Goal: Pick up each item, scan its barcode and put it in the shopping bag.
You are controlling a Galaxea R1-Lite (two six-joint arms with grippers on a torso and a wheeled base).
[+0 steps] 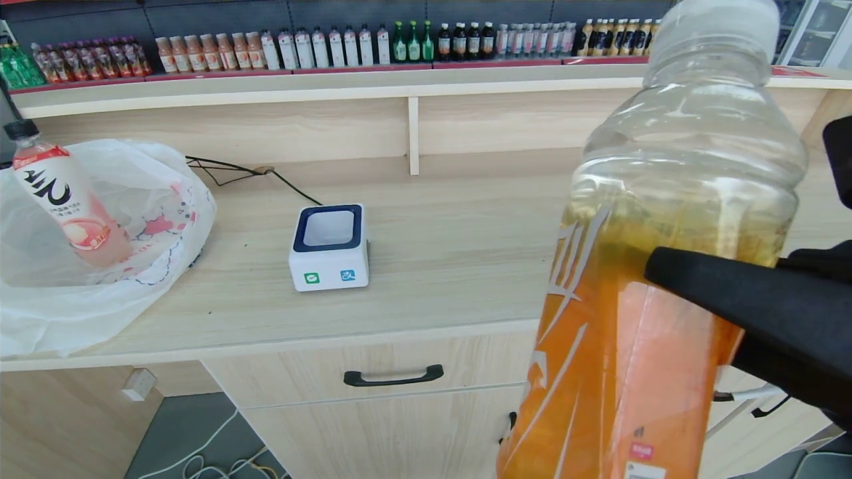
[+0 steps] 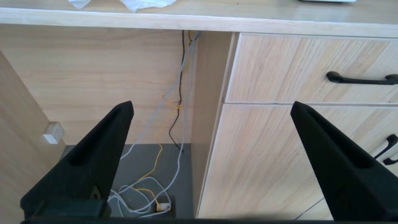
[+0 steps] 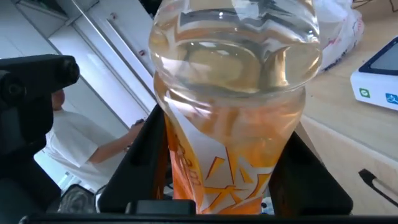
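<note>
Scanning step: your right gripper is clenched on the orange bottle.
Left gripper: released, empty.
Next: you'd likely turn its barcode toward the scanner.

Bright, even indoor light falls from above on the pale table; the scanner casts only a faint shadow. Soft glare sits on the bottle, which looms bulged and slightly blurred near the lens

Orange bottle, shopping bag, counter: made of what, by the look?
The orange bottle looks like clear glossy plastic: liquid shows through its wall. The shopping bag looks like thin translucent plastic film, crumpled. The counter shows matte pale woodgrain, perhaps laminate.
</note>
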